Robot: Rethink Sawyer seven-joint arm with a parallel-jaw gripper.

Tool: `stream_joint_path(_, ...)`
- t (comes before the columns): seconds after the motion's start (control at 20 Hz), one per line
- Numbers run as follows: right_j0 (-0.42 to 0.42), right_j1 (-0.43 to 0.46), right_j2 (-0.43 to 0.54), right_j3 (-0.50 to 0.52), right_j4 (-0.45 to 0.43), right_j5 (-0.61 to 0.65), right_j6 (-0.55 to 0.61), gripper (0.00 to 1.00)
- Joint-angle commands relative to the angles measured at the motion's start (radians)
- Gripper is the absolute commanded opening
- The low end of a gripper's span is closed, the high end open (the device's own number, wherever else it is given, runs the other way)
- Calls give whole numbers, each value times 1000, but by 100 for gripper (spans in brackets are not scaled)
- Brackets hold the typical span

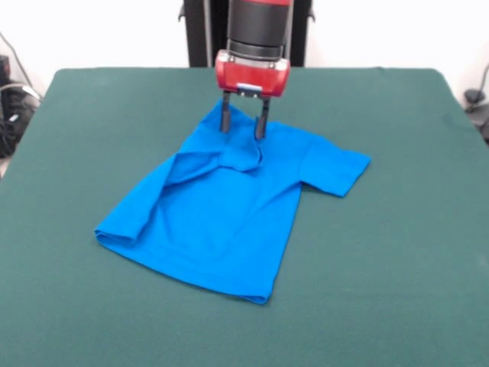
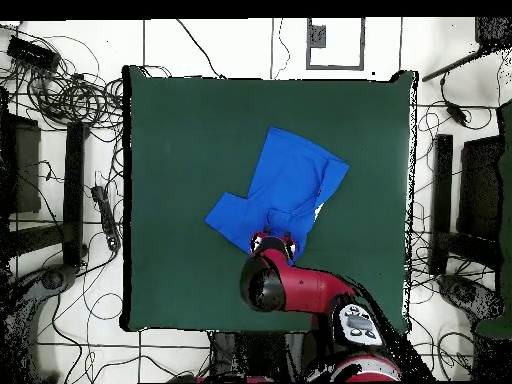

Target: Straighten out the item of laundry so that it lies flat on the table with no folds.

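The bright blue T-shirt (image 1: pixel 221 210) lies plain side up near the middle of the dark green table (image 1: pixel 397 267). No lettering shows. One sleeve (image 1: pixel 336 170) spreads out to the right. The left side is folded in, and a bunched fold (image 1: pixel 241 157) sits near the collar end. My gripper (image 1: pixel 244 126) stands over the shirt's far end, its two fingers apart and straddling a raised bit of cloth. In the overhead view the shirt (image 2: pixel 292 178) lies slanted on the table (image 2: pixel 180 150), and the gripper (image 2: pixel 272 241) is at the shirt's lower edge.
The red and black arm (image 2: pixel 310 290) reaches in over the table's bottom edge in the overhead view. Cables and black stands (image 2: pixel 75 180) lie on the floor around the table. Bare green cloth surrounds the shirt on all sides.
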Motion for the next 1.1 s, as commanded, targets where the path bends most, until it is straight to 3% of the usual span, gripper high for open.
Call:
stream_joint_path(0.05,18,15,144,9,-14,69,119,100)
stream_joint_path(0.55,33,-14,146,15,11,104,124,100)
stream_joint_path(1.1,49,13,135,-4,22,88,132,100)
